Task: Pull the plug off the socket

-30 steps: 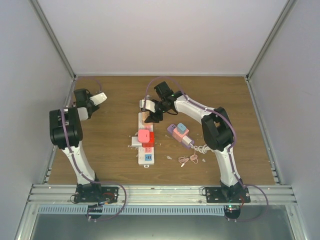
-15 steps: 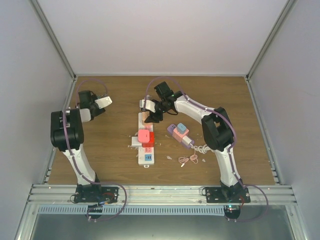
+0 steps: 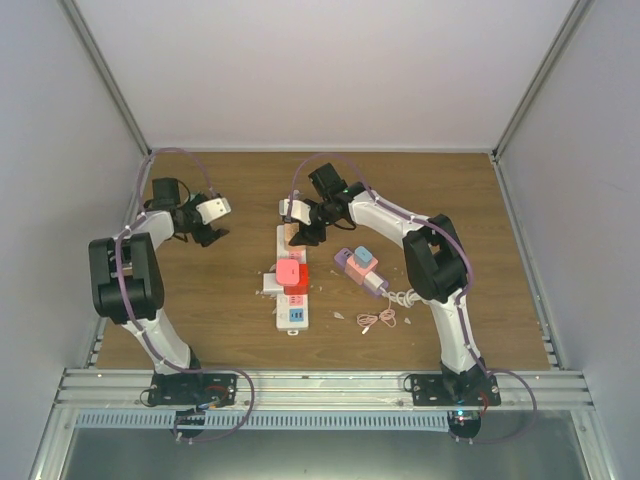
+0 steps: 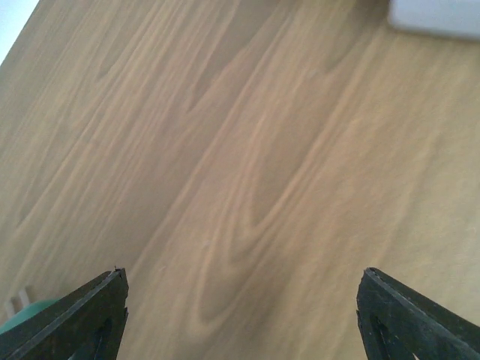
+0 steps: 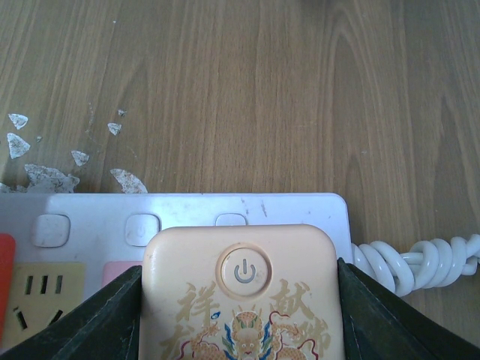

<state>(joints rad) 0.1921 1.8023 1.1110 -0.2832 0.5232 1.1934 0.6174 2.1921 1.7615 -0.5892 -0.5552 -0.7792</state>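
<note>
At centre left of the top view, we see the left tool point(image 3: 208, 234) spread wide over bare counter point(image 4: 247, 172). At centre, the right tool point(image 3: 305, 230) pinches the peach plug point(image 5: 244, 292), which sits on the upper end of the white socket strip point(image 5: 195, 208).

Plug point(image 5: 241, 300) on socket strip point(image 5: 195, 214), far end
</note>
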